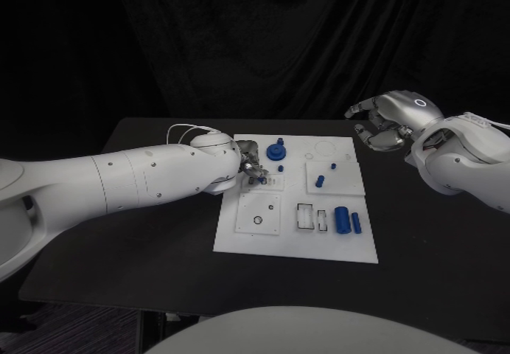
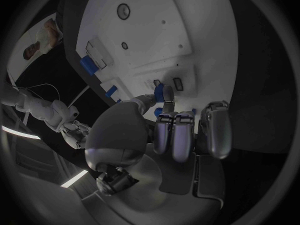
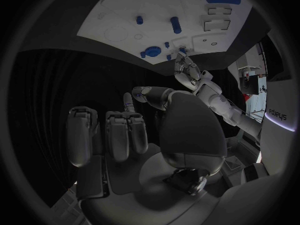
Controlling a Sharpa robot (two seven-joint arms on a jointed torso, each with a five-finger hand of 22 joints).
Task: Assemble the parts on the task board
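The left hand (image 1: 247,168) is over the left edge of the white task board (image 1: 278,248), which lies in the middle of the black tabletop (image 1: 138,258). In the left wrist view its fingers (image 2: 176,135) are curled in, and a small blue part (image 2: 161,93) sits between the thumb tip and the fingers, so the hand seems to be pinching that little piece. It is close to the board, near the small square plate on the left side. I think this is the step where the little blue piece gets put into its hole. For the next move the hand would need to line the piece up right over the hole, keep it straight, and push down gently. If it tips, it may not go in. A bit to the right, near the top of the board, stands a round blue knob (image 1: 276,152) with a stem pointing up. Next to it are two tiny blue pegs (image 1: 320,179). Lower down on the board, a fat blue cylinder (image 1: 342,220) lies beside a thin blue bar (image 1: 356,223), so there are more parts left to place. Far to the right, the right hand (image 1: 385,122) is up in the air past the board's top right corner. Its fingers are curled in and it holds nothing. It is well apart from the parts.
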